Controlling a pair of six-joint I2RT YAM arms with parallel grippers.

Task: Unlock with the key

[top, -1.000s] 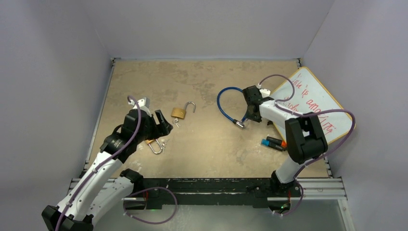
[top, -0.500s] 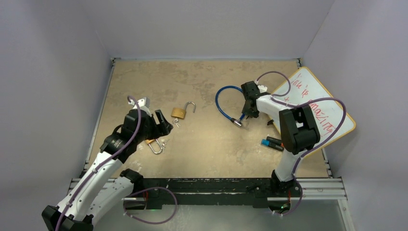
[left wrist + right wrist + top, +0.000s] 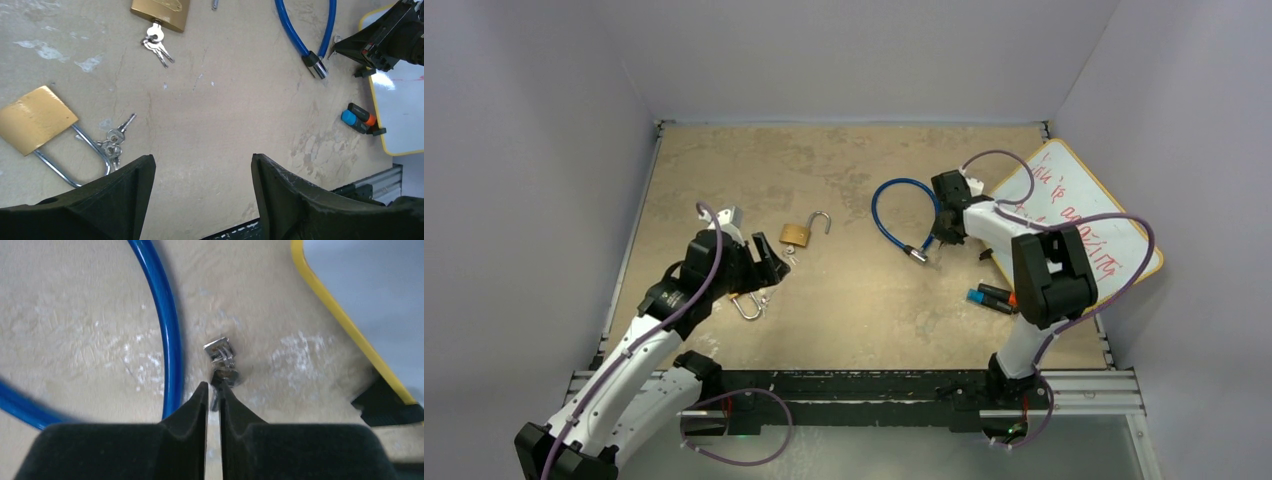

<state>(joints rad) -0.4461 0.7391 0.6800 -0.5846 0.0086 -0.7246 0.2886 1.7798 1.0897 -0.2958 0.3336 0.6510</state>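
A small silver key [image 3: 220,351] lies beside the blue cable lock [image 3: 167,330], and my right gripper [image 3: 214,386] is shut on its near end. Seen from above, that gripper [image 3: 943,232] sits just right of the cable loop [image 3: 886,222]. An unlatched brass padlock [image 3: 796,234] with keys [image 3: 157,42] in it lies mid-table. A second brass padlock [image 3: 36,117] with a key bunch [image 3: 114,142] lies by my left gripper [image 3: 202,162], which is open and empty above bare table.
A yellow-rimmed whiteboard [image 3: 1084,215] with red writing lies at the right. Markers [image 3: 994,297] with blue and orange caps sit near the right arm's base. Grey walls close in the table on three sides.
The right gripper's jaws have closed on the key next to the cable lock. The left arm has edged slightly to the right, its jaws still open.
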